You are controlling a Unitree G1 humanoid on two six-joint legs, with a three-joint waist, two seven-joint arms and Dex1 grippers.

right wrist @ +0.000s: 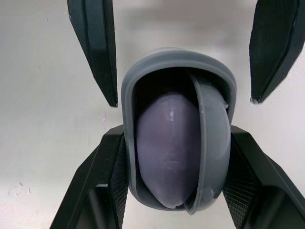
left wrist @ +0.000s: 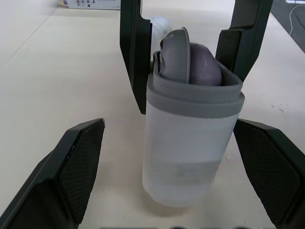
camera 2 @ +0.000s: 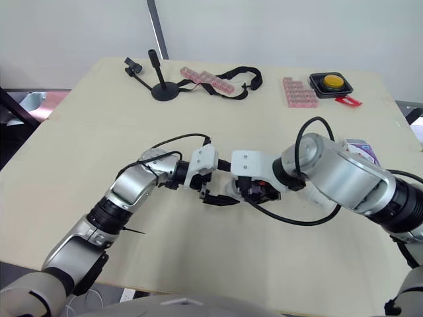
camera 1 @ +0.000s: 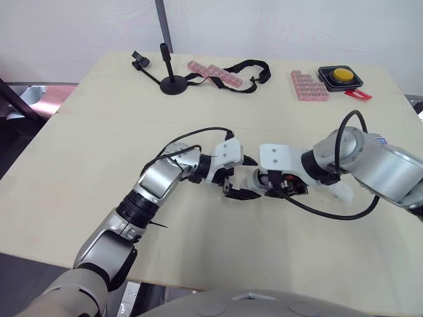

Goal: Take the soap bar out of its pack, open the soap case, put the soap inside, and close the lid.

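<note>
The soap case (left wrist: 190, 143) was held tilted above the middle of the table (camera 1: 99, 132), with the purple soap (right wrist: 164, 148) inside. The right gripper (right wrist: 175, 136) clamped its sides (pads against both walls). The left gripper (camera 1: 246, 177) was spread wide around it, not touching.

A lab workspace: pale table (camera 1: 79, 172) against a white wall (camera 1: 277, 26), with a yellow push button (camera 1: 341, 74) and black stand (camera 1: 173, 84)

A big pale table (camera 1: 99, 139) fills the middle. A thin line runs across its top. Behind the table is a plain white wall (camera 1: 284, 26). A dark pole (camera 1: 162, 23) goes up at the back. The floor (camera 1: 8, 158) on the left looks dark.
</note>
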